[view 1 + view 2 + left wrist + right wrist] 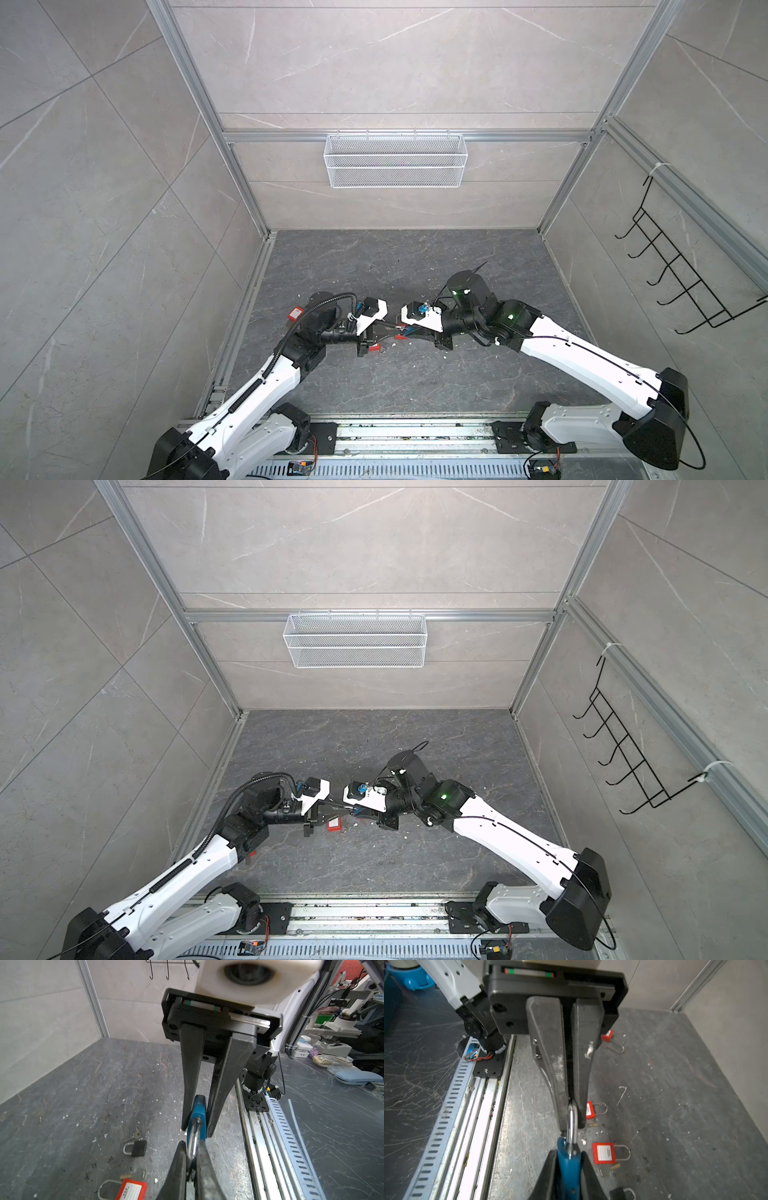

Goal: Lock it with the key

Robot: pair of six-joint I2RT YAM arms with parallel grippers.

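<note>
Blue padlock (196,1113), lower centre: glossy rounded body, bright metal U-shackle (572,1120). left gripper (191,1153) clamps shackle; right gripper (568,1153) pinches body.

Top views: blue padlock (409,331) is a speck between the two tools, shackle and body can't be separated.
Left wrist: its keyhole end is buried between the right tool (197,1131) fingers, so no read on a key there. Left tool (192,1144) is cut by the frame edge. Labelled red padlock (129,1189) is clipped too. Small metal bit (137,1132) near the black padlock (138,1148) is too blurred to call. Camera housing (249,976) is pure blur.
Right wrist: middle red padlock (590,1110) is half behind a left tool finger, far red padlock (607,1035) is mostly behind that tool's base. Black padlock is clipped by the edge.
</note>
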